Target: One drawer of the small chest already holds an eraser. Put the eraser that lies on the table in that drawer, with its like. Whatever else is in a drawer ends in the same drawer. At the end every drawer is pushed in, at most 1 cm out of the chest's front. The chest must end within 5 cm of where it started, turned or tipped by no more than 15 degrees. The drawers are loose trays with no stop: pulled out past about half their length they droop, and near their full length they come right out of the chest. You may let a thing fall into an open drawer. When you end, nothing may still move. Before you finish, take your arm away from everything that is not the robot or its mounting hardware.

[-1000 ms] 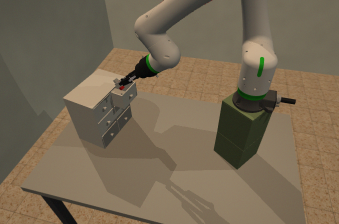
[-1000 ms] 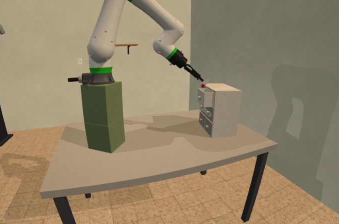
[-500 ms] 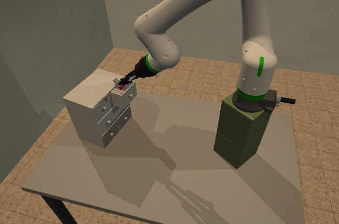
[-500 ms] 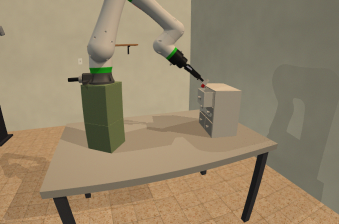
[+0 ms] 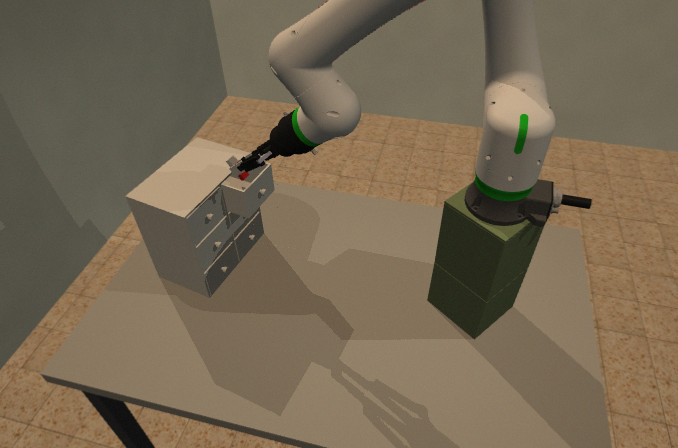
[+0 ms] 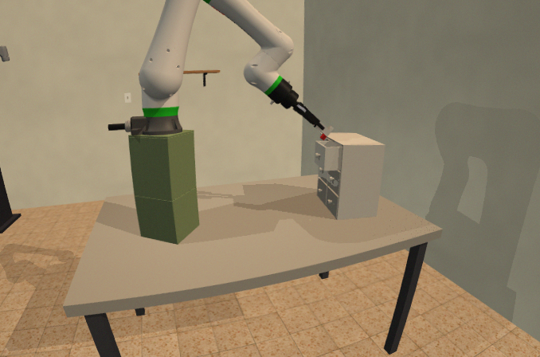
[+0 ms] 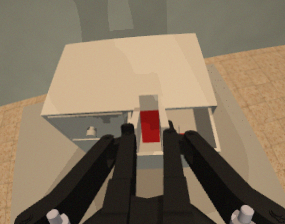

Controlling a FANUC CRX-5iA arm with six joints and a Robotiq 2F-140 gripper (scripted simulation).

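Note:
The light grey chest [image 5: 163,174] [image 6: 360,181] [image 7: 103,75] stands upright on the table. Its top drawer [image 5: 247,203] [image 6: 332,158] [image 7: 215,131], on the right in the wrist view, is pulled partly out. My gripper [image 5: 240,166] [image 6: 321,127] [image 7: 149,116] is shut on the red and pale eraser [image 5: 243,175] [image 6: 322,136] [image 7: 150,126], tilted down over this open drawer. The eraser hangs just above the drawer's rim, its pale end towards the chest's front edge. A small red piece [image 7: 180,133] shows inside the drawer beside my right finger; the rest of it is hidden.
The other top drawer [image 5: 197,219] [image 7: 83,128] and the lower drawers look pushed in; each has a small knob. The green pedestal [image 5: 461,258] [image 6: 157,181] under my arm stands well away from the chest. The wall is behind the chest.

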